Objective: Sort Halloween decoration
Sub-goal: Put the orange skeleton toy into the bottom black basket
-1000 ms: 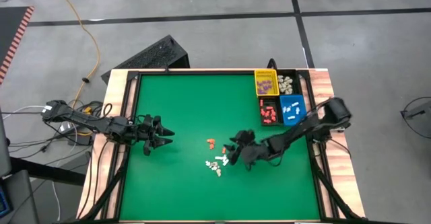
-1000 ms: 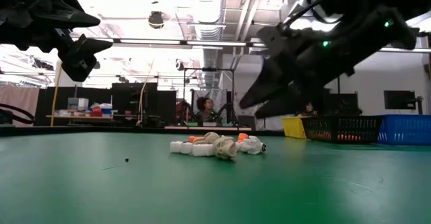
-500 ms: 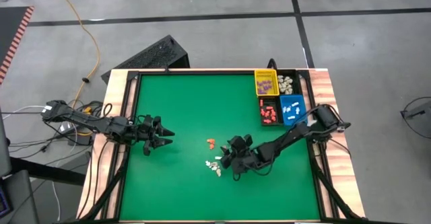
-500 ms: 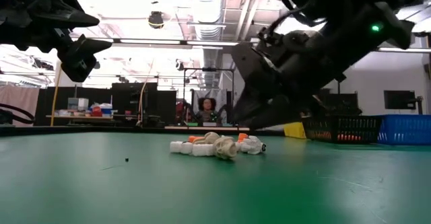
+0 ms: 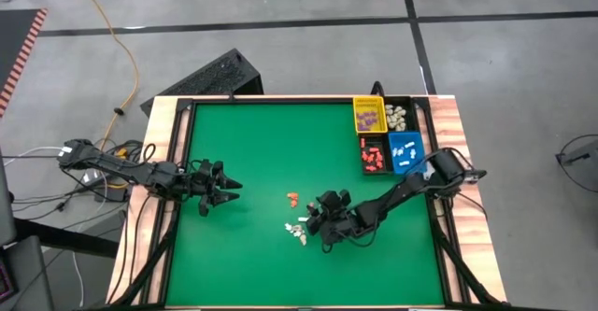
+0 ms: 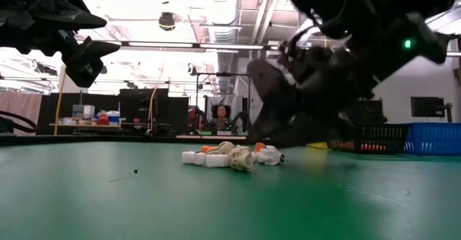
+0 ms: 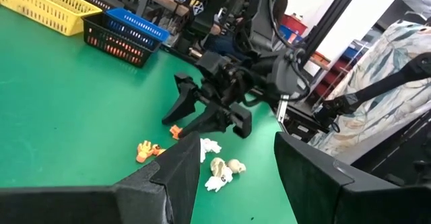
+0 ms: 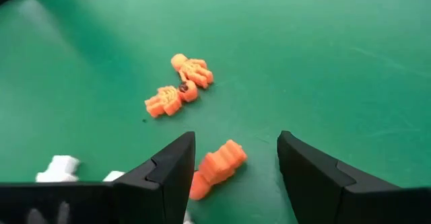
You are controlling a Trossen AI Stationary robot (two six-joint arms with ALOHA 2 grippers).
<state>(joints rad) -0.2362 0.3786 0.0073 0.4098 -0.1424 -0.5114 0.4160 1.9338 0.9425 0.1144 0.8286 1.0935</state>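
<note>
A green table (image 5: 252,152) carries cream-white trinkets (image 5: 298,229), orange trinkets (image 5: 292,198) and bins (image 5: 385,134) in one corner.

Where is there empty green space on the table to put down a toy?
The green mat is bare between the left gripper and the yellow bin, and along the near edge below both arms. It is crowded in the middle, where the right gripper hangs open over the white trinkets and orange trinkets, and at the bins.

A cluster of cream-white and orange trinkets (image 6: 232,156) lies mid-frame on the green table (image 6: 108,204). The right gripper (image 6: 277,128) hangs open just right of it.
</note>
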